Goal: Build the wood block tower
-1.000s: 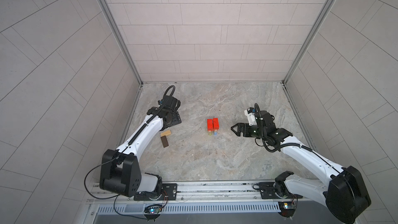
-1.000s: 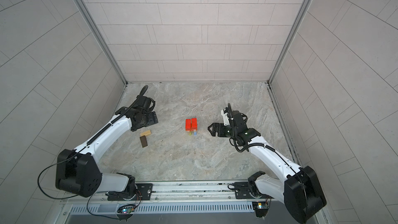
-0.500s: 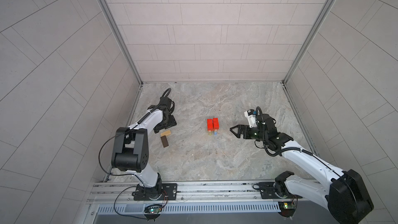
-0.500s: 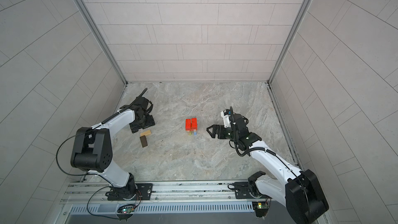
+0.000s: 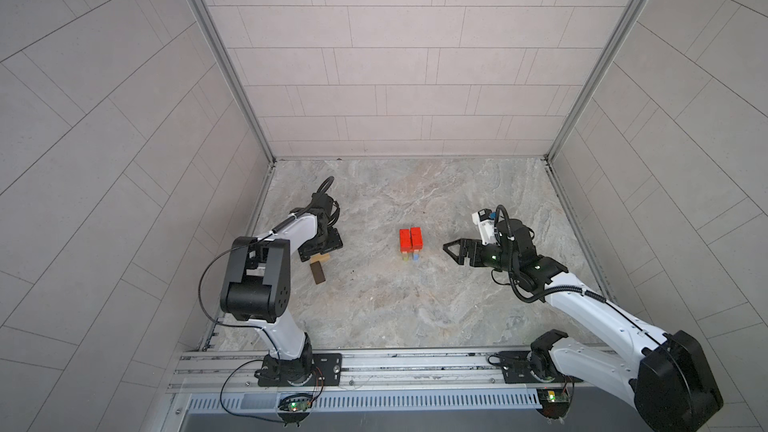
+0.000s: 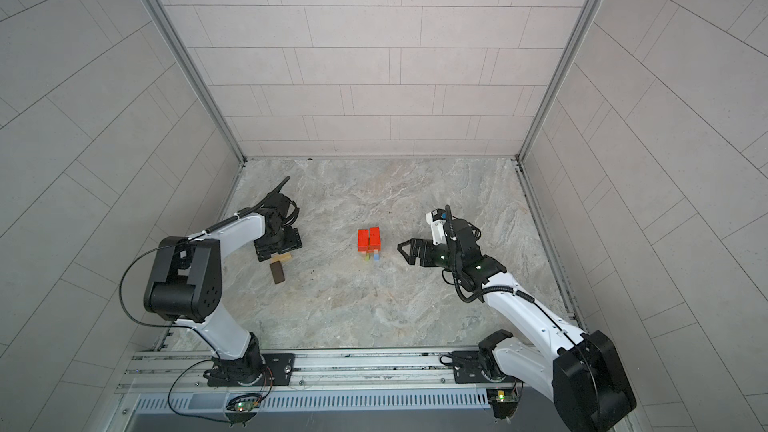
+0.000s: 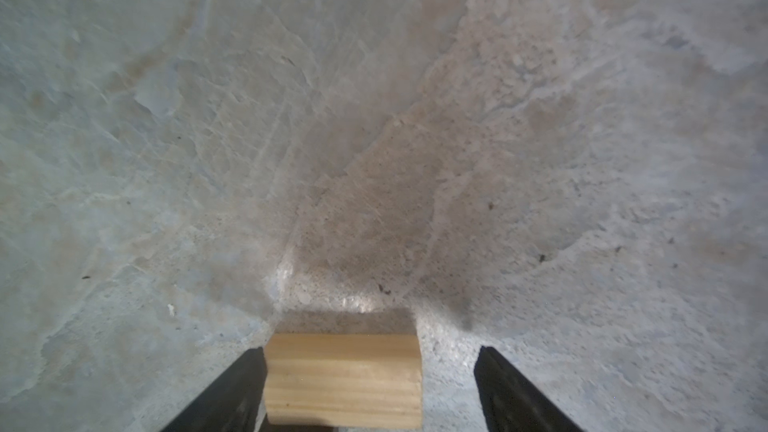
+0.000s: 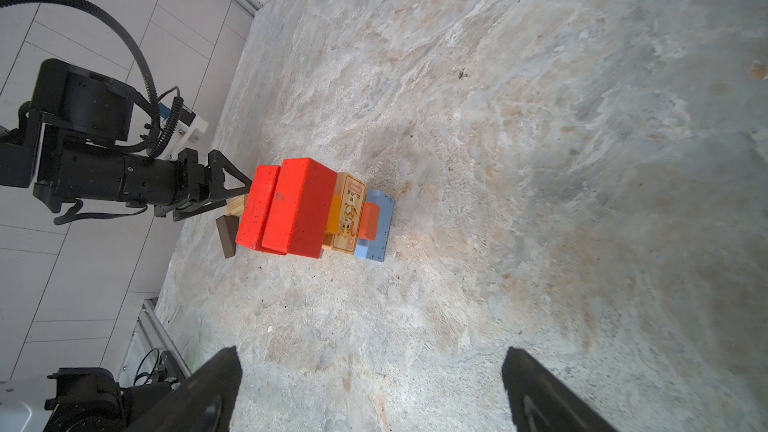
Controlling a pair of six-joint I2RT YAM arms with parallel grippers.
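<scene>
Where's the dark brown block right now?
In both top views the dark brown block lies left of the tower, beside the tan block at the left pincer.

So the tower (image 8: 307, 209) sits mid-desk (image 8: 540, 118): two red blocks (image 8: 291, 209) side by side on top, under them a tan block (image 8: 349, 209) with a printed label, an orange block (image 8: 371, 222), and a blue block (image 8: 376, 238) down on the desk. Behind it the left gripper (image 8: 232, 198) sits low, jaws either side of a pale block (image 8: 236, 207), with a brown block (image 8: 226, 236) just beside. The right gripper (image 8: 372, 353) has its jaws spread wide with nothing between them, well short of the tower.
</scene>
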